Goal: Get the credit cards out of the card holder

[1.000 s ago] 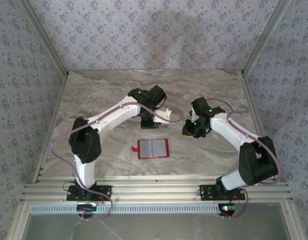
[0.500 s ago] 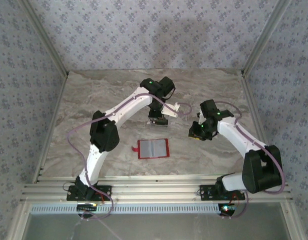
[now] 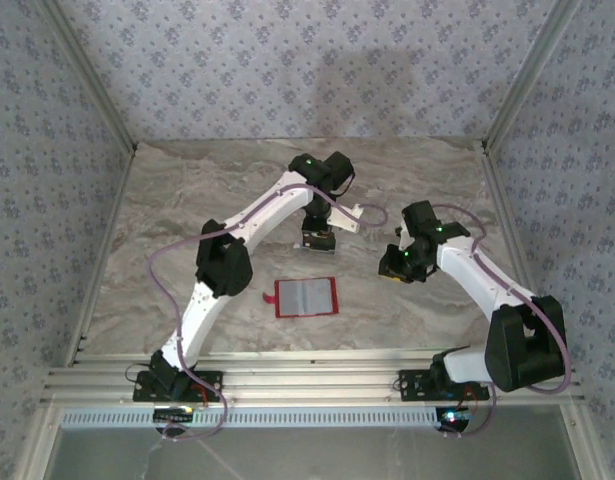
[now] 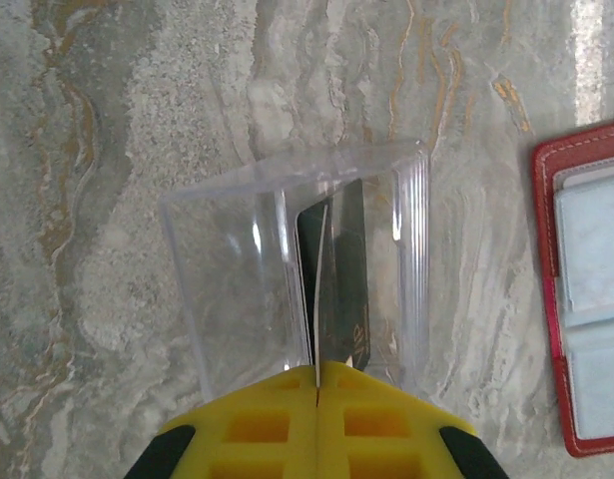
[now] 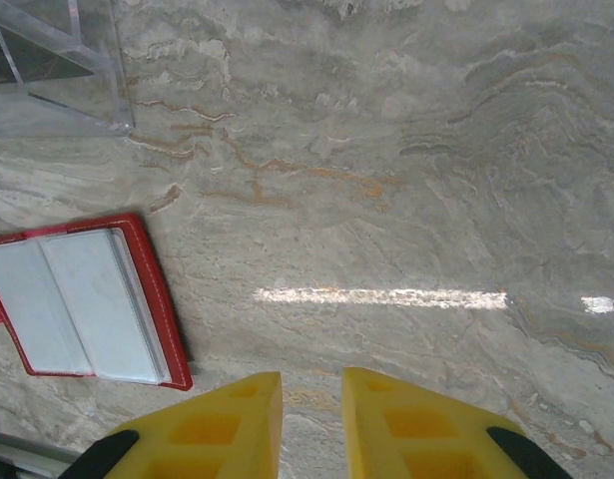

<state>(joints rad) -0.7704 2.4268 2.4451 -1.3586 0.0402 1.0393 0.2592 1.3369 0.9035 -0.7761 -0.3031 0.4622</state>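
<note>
Red card holder (image 5: 155, 289), one, left gripper (image 4: 316, 367) clamped on one card (image 4: 338, 269), clear tray (image 4: 222, 269), right gripper (image 5: 311, 384) apart

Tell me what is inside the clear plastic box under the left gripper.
Within the clear box hangs one dark, shiny card, edge-on, pinched by the shut left gripper. Through the clear bottom the marble table shows. Whether the card's lower edge touches the bottom is hidden.

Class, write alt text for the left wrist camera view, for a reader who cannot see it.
The yellow left tool is shut on a thin dark credit card, seen nearly edge-on and framed by a clear plastic box on the marble table. The open red card holder lies at the right edge, grey pockets facing up.
</note>
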